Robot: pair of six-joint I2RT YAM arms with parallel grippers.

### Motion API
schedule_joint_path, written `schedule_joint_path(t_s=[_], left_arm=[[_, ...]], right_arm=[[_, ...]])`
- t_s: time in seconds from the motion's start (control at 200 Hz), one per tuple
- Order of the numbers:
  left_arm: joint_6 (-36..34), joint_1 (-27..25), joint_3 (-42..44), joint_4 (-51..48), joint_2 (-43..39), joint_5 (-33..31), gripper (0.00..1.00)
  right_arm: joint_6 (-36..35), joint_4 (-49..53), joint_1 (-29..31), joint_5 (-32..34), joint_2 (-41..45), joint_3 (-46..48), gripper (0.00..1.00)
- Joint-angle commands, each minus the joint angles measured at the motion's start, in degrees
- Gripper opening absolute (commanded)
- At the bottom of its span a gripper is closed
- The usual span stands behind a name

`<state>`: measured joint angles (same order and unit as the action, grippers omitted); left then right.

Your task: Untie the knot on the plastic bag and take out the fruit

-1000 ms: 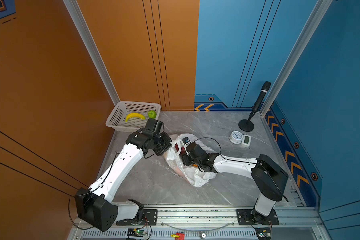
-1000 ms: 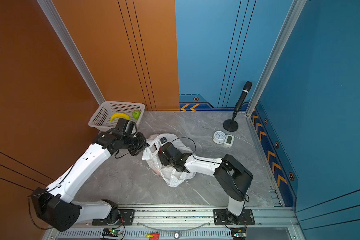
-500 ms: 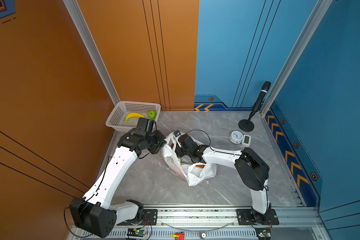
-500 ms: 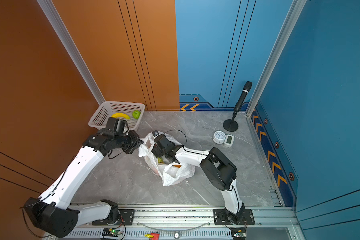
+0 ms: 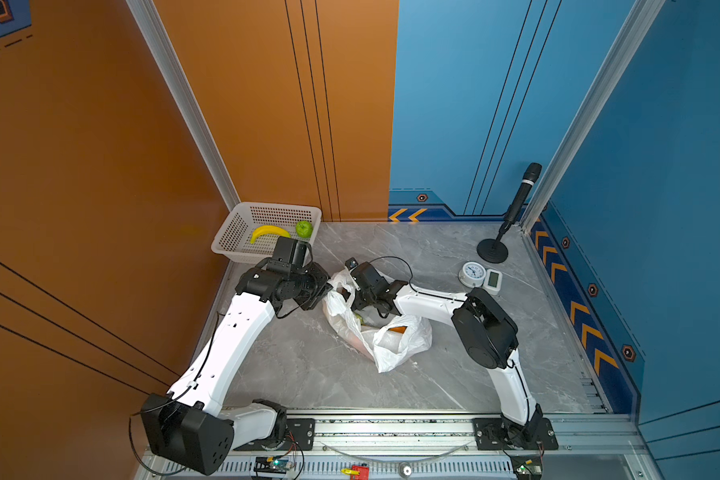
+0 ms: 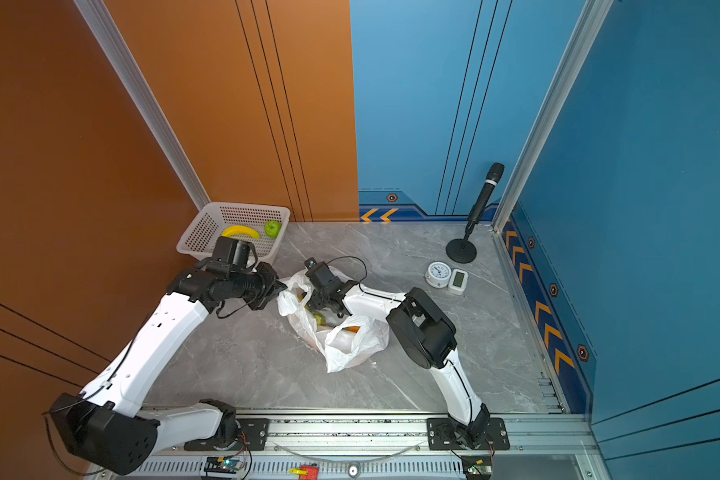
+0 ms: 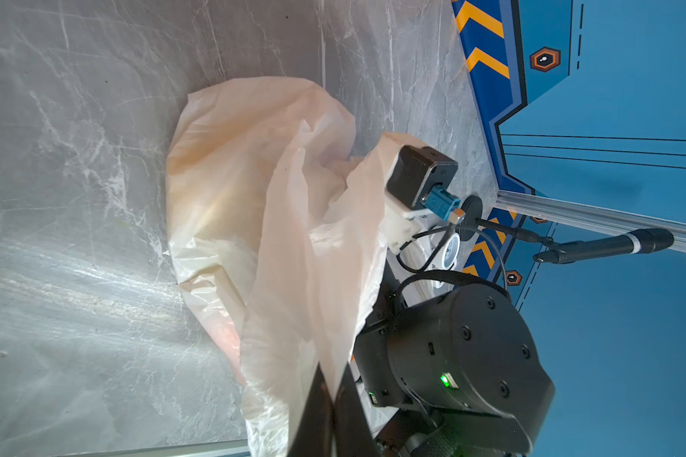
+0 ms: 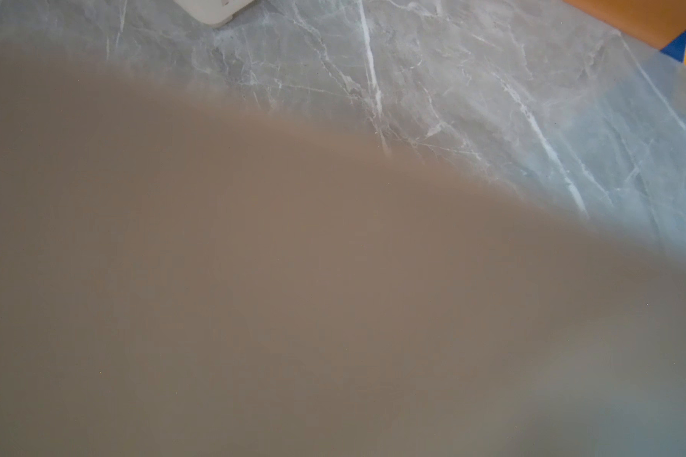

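Observation:
The plastic bag point(image 5: 391, 340) point(image 6: 346, 345) point(image 7: 254, 178) lies crumpled mid-table with its mouth gaping upward. No knot shows. My left gripper point(image 5: 327, 286) point(image 6: 281, 289) point(image 7: 333, 391) is shut on the bag's rim and holds it up. My right gripper point(image 5: 364, 309) point(image 6: 319, 309) reaches into the mouth, its fingers hidden by plastic. Blurred film covers most of the right wrist view. Fruit shows inside the bag: an orange piece point(image 5: 398, 330) point(image 6: 352, 329) and a yellow-green one point(image 5: 358, 319) point(image 6: 319, 319).
A white mesh basket point(image 5: 233, 232) point(image 6: 198, 232) at the back left holds a banana point(image 5: 269, 232) and a green fruit point(image 5: 304, 228). A clock point(image 5: 472, 273), a small white device point(image 5: 493, 279) and a microphone stand point(image 5: 492, 251) stand at the back right.
My right arm has swung left and pushed its gripper deeper into the bag's mouth. The bag has shifted left and opened wider. The left gripper kept its hold on the rim.

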<state>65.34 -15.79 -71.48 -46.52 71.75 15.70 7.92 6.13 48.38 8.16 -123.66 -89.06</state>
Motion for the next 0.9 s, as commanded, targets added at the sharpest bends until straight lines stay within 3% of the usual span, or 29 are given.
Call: schedule_joint_path(t_s=[0.0,0.105,0.365,0.891], left_arm=[[-1.9,0.5,0.15,-0.34,1.33,1.16,0.04],[-2.66,0.69,0.07,0.0,2.38,0.83,0.04],[-4.98,1.45,0.14,0.0,4.33,-1.18,0.04],[-6.84,1.9,-1.0,0.02,7.44,-1.55,0.04]], right_arm=[[0.95,7.29,-0.82,-3.48,0.02,0.01,0.77],[0.45,6.8,-1.01,-4.95,2.45,1.7,0.66],[1.08,4.98,-1.21,-7.56,11.02,8.44,0.49],[5.07,3.63,-0.31,-11.76,26.42,20.26,0.47]])
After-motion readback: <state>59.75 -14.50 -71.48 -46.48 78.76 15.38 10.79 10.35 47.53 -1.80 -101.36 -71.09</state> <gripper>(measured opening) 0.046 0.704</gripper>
